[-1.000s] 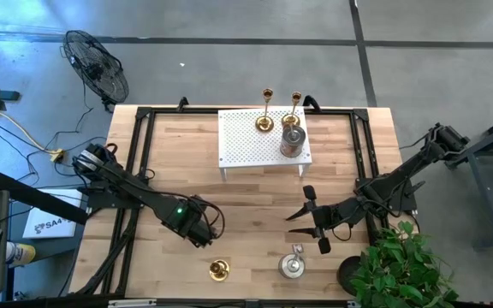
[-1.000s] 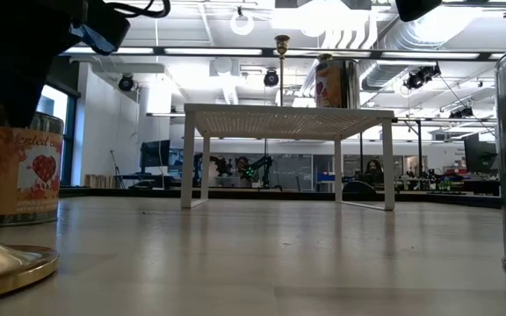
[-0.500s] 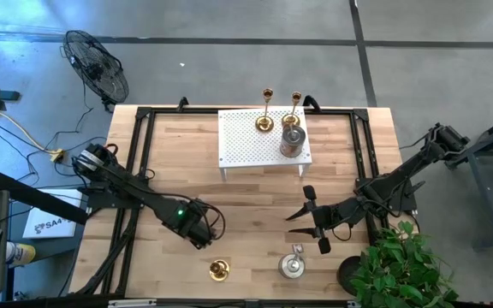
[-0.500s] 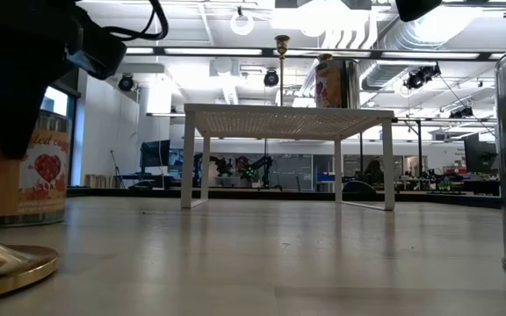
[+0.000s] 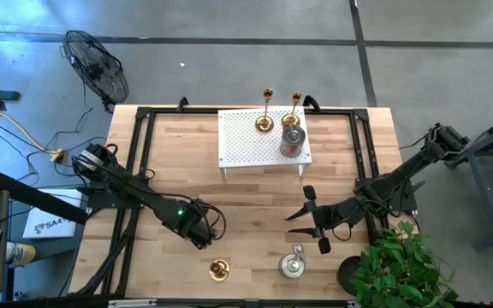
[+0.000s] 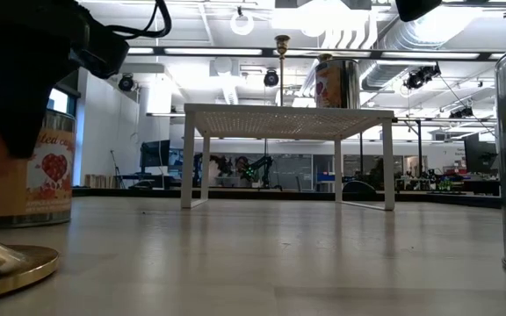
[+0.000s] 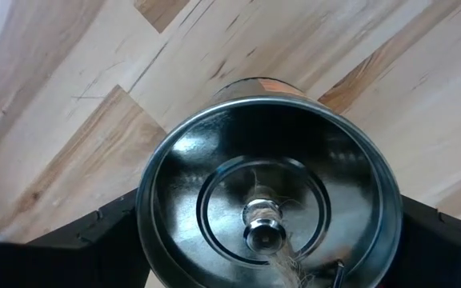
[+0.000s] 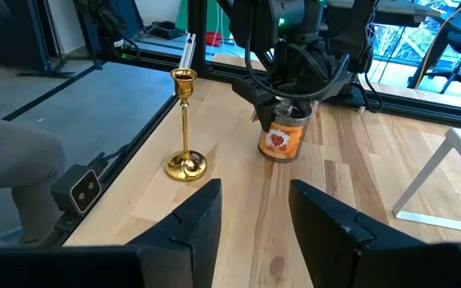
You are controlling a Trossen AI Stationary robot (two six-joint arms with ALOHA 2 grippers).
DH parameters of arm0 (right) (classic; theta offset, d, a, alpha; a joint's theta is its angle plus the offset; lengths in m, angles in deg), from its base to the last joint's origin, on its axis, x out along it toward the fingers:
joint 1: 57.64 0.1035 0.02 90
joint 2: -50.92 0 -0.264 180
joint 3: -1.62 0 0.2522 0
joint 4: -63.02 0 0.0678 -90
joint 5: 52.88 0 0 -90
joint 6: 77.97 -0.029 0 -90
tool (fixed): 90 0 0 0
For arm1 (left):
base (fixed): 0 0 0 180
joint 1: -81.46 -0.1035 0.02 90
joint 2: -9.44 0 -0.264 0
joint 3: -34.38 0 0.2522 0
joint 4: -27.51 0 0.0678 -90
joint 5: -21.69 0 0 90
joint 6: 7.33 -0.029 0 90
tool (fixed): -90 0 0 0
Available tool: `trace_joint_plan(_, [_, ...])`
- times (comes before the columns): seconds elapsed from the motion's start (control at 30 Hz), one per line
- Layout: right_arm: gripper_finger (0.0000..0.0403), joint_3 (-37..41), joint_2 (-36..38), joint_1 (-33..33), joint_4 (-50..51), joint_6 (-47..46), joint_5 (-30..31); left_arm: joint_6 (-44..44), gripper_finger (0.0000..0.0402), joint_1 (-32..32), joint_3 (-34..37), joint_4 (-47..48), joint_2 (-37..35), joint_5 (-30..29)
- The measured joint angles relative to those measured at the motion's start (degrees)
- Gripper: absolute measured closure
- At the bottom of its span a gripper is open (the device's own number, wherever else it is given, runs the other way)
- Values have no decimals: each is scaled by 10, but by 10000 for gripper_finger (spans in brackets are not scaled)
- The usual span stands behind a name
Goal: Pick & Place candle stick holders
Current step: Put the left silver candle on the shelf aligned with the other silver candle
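A squat metal cup holder [image 7: 266,200] with an orange heart label [image 8: 282,138] stands upright on the wood table. My left gripper [image 5: 197,229] points straight down over it and is shut on it, hiding it in the high view. A slim gold candlestick [image 8: 184,128] stands on its round base [image 5: 219,270] just nearer. A bare silver cup holder [image 5: 293,263] stands near the front edge. My right gripper [image 8: 254,228] waits open at mid-right, aimed at the left gripper. On the white rack [image 5: 246,141] stand two gold candlesticks [image 5: 266,120] [image 5: 293,115] and a cup holder [image 5: 291,141]. My left gripper has the cup holder's round wall between its two fingers, one on each side just below the rim [image 7: 144,228]. The fingers [image 7: 102,236] come from above, pointing down. The holder stands upright, its bottom [image 6: 33,219] on the table.
A black frame [image 5: 144,171] runs along the table's left, far and right sides. A fan [image 5: 97,64] stands on the floor beyond the far left corner, a green plant [image 5: 400,269] at the near right corner. Bare wood lies between the rack and the grippers.
My left gripper has come down around the labelled cup holder and its fingers have drawn in against the wall. The holder has slid a little toward the table's right edge and stays upright on the table.
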State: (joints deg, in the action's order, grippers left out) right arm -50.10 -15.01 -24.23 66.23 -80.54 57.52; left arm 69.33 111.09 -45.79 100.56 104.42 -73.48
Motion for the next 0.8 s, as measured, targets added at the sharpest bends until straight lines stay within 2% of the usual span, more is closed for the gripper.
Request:
trace_joint_plan(0.57, [261,0,0,0,0,0,0,16,50,0,-1,-16,-1,34])
trace_joint_plan(0.8, [260,0,0,0,0,0,0,-21,50,0,-1,-25,-1,32])
